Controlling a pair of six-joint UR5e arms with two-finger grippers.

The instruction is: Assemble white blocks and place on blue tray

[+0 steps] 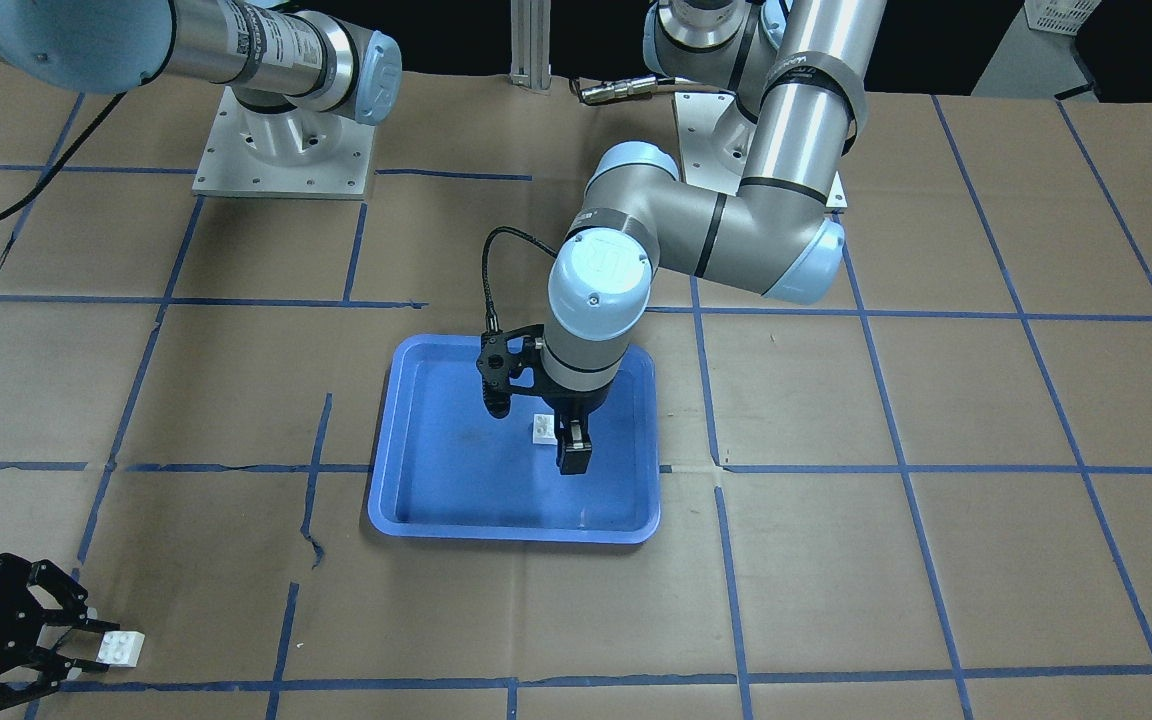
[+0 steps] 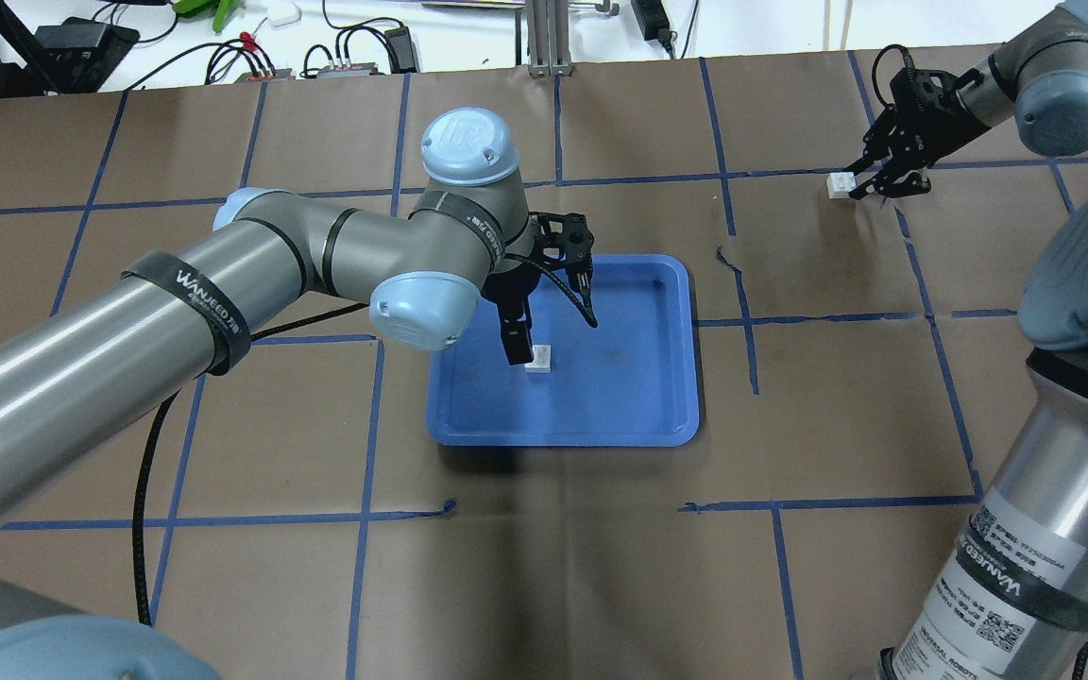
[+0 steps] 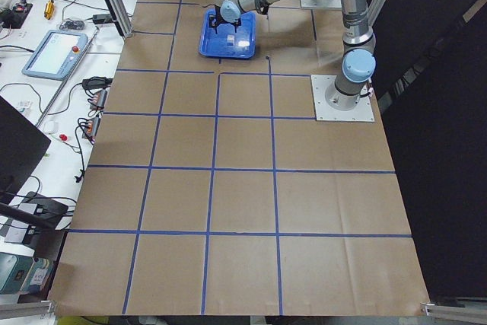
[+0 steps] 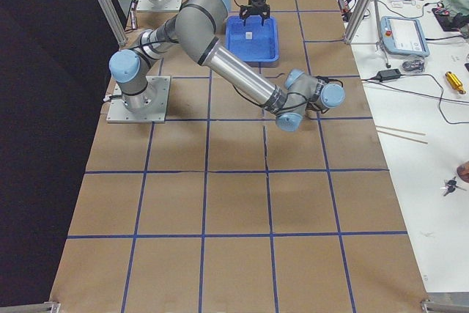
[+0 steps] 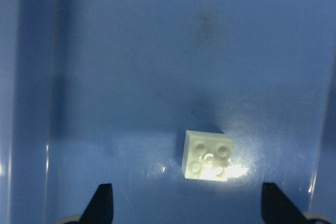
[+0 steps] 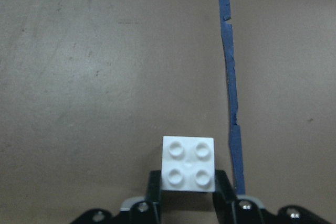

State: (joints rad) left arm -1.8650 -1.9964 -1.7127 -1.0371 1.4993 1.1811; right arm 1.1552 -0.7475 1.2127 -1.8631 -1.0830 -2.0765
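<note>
The blue tray (image 2: 624, 387) lies mid-table; it also shows in the front view (image 1: 456, 480). One white block (image 2: 538, 357) sits studs up on the tray floor, also seen in the left wrist view (image 5: 208, 156). My left gripper (image 2: 553, 335) hangs open above it, fingertips (image 5: 102, 203) wide apart on either side and not touching it. My right gripper (image 2: 870, 182) is far off at the table's right far corner, shut on the near end of the second white block (image 6: 189, 163), low over the paper (image 1: 124, 647).
Brown paper with a blue tape grid (image 2: 742, 312) covers the table. The left arm's wrist (image 2: 412, 302) overhangs the tray's left side. Cables and power supplies (image 2: 336, 57) lie beyond the far edge. Arm base plates (image 1: 281, 150) stand at the robot's side.
</note>
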